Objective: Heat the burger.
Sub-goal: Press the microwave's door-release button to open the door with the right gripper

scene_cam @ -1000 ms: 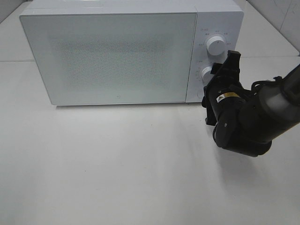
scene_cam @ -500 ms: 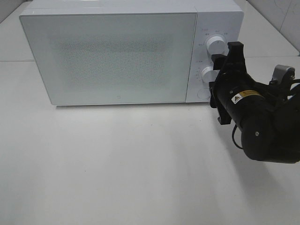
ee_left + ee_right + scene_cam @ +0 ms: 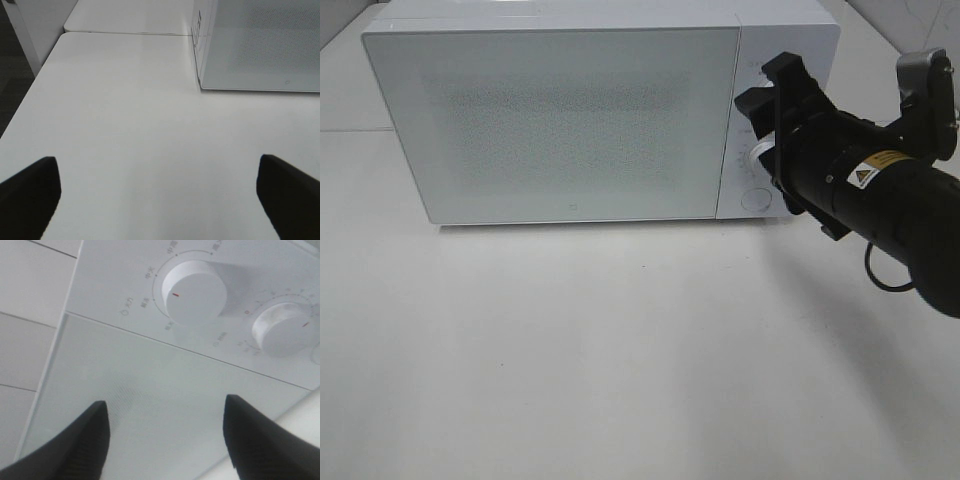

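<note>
Burger not seen in any view. It is judged to be inside the microwave (image 3: 600,110), whose frosted door (image 3: 550,140) is shut, but that cannot be confirmed.

Right hand (image 3: 768,85) is held up at the control panel (image 3: 815,45), fingers (image 3: 75,440) spread with nothing between them. Power knob (image 3: 192,290) and timer knob (image 3: 282,330) are seen just beyond the tips, neither pinched. This placement is judged to be a line-up for turning a knob to start heating.

Left hand (image 3: 157,200) is held high above the bench (image 3: 125,125), looking down on the microwave's left end, spread wide and empty, well apart from the controls.

A round button (image 3: 755,198) is set below the knobs. Nothing is seen between right hand and knobs. In the high view the power knob is hidden by that hand.
</note>
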### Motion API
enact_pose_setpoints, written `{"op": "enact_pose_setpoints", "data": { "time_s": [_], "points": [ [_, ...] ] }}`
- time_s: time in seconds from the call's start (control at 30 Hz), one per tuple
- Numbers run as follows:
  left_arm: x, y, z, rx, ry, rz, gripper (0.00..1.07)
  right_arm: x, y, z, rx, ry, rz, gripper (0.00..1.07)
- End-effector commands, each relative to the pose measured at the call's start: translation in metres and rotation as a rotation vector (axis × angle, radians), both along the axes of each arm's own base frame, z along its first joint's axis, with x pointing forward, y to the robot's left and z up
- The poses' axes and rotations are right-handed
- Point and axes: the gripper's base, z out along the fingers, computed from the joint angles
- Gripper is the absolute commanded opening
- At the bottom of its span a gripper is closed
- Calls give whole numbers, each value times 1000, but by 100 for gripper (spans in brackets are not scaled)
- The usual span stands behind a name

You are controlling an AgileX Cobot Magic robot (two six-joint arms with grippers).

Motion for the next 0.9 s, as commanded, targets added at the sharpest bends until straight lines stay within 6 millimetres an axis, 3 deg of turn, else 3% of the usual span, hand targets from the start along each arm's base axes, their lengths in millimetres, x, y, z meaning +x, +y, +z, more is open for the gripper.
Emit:
{"op": "enact_pose_setpoints", "data": {
  "time_s": [0.03, 0.1, 0.17, 0.27, 0.43, 0.63, 0.8, 0.9],
  "points": [
    [-2, 0, 0, 6, -20, 5, 100, -3, -6, 4, -164, 26, 41, 63],
    [-2, 0, 0, 6, -20, 5, 100, -5, -9, 5, -213, 43, 53, 63],
    [-2, 0, 0, 6, -20, 5, 100, -11, -20, 13, -427, 52, 113, 63],
    [-2, 0, 0, 6, -20, 5, 100, -12, -23, 16, -462, 52, 122, 63],
    [-2, 0, 0, 6, -20, 5, 100, -28, -30, 25, -698, 66, 257, 63],
    [-2, 0, 0, 6, -20, 5, 100, -40, -34, 29, -786, 94, 348, 63],
    [-2, 0, 0, 6, -20, 5, 100, -59, -41, 51, -1055, 143, 547, 63],
    [-2, 0, 0, 6, -20, 5, 100, -62, -43, 56, -1087, 176, 563, 63]
  ]
}}
